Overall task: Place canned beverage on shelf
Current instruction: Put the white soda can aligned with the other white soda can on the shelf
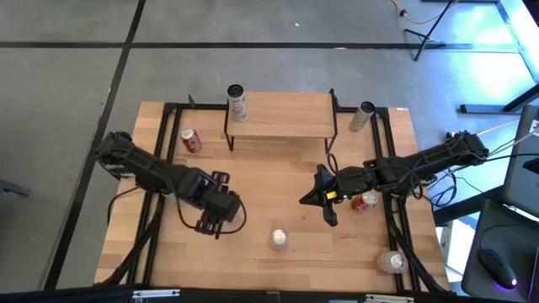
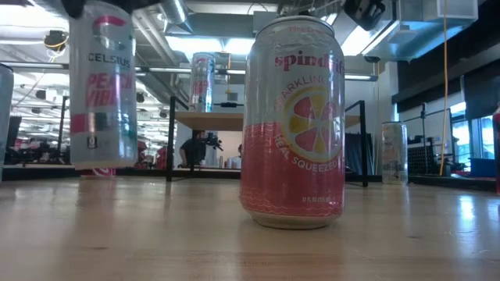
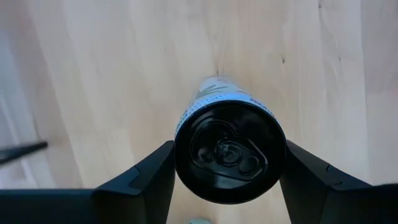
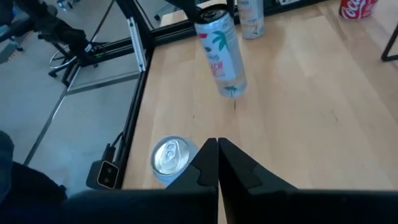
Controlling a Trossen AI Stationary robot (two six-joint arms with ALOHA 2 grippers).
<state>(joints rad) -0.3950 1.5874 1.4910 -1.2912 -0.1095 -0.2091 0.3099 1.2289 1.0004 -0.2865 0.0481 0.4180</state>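
Observation:
My left gripper (image 1: 216, 217) is shut on a tall white Celsius can (image 2: 98, 86) over the near left of the table, and the can hangs clear of the tabletop. Its black lid (image 3: 227, 152) shows between my fingers, and it also shows tilted in the right wrist view (image 4: 221, 55). The shelf (image 1: 280, 118) stands on its black legs at the table's far middle. One can (image 1: 237, 101) stands upright on the shelf's left end. My right gripper (image 1: 310, 199) is shut and empty at the table's right middle, above the wood. My left gripper pinches the Celsius can's upper wall, just under the lid's rim (image 3: 181, 155), between its two fingers (image 3: 298, 177). The fingers come from above, pointing down, one on each side. The can hangs below them, slightly tilted, its bottom (image 4: 233, 92) clear of the table.
A pink Spindrift can (image 2: 293, 125) stands near the front middle. A red can (image 1: 192, 140) lies left of the shelf, and a can (image 1: 364, 116) stands to its right. A red-white can (image 1: 365, 201) lies by my right arm. A silver can (image 1: 392, 263) stands front right.

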